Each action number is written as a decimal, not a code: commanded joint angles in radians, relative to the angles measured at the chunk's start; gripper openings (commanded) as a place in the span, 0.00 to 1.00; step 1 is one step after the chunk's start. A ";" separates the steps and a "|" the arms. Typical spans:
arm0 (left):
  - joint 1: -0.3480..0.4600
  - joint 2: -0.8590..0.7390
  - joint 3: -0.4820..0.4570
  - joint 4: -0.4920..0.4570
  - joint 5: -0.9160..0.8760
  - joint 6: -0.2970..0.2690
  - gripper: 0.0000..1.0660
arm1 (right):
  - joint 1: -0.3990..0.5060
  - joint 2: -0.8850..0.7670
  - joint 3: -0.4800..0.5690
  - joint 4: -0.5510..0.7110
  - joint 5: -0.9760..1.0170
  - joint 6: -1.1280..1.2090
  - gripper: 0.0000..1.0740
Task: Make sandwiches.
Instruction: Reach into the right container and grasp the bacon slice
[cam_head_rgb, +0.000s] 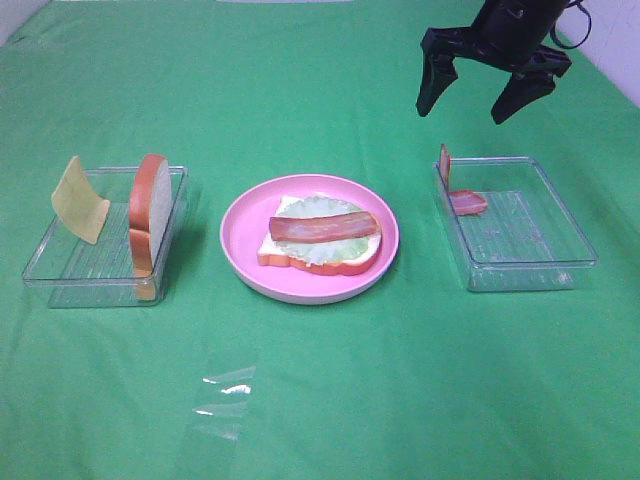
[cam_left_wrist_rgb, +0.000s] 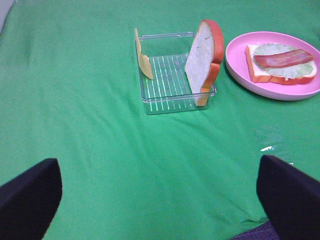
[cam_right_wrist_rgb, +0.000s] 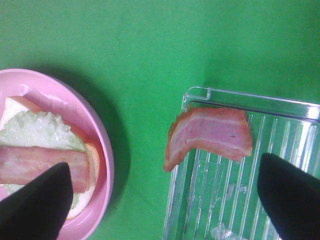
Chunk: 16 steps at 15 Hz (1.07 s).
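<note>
The right pincer (cam_head_rgb: 462, 112) hangs released, jaws wide apart, above the far corner of the right clear tray (cam_head_rgb: 520, 232). There a spare bacon strip (cam_right_wrist_rgb: 210, 135) leans on the wall nearest the plate. The left pincer (cam_left_wrist_rgb: 160, 200) is likewise spread and holds nothing, over the green surface (cam_head_rgb: 400, 400). At the surface's middle, a pink plate (cam_head_rgb: 240, 215) carries the open sandwich (cam_head_rgb: 320, 240): bread, lettuce, bacon on top. Toward the left edge, the left clear tray (cam_head_rgb: 60, 275) holds an upright bread slice (cam_head_rgb: 150, 205) and a leaning cheese square (cam_head_rgb: 80, 200).
</note>
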 joint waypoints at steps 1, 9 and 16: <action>-0.004 -0.014 0.000 -0.009 -0.010 0.000 0.92 | 0.002 0.028 -0.003 0.044 0.039 0.004 0.89; -0.004 -0.014 0.000 -0.009 -0.010 0.000 0.92 | 0.002 0.132 -0.003 0.051 0.018 0.042 0.88; -0.004 -0.014 0.000 -0.009 -0.010 0.000 0.92 | 0.002 0.150 -0.003 0.051 -0.016 0.044 0.57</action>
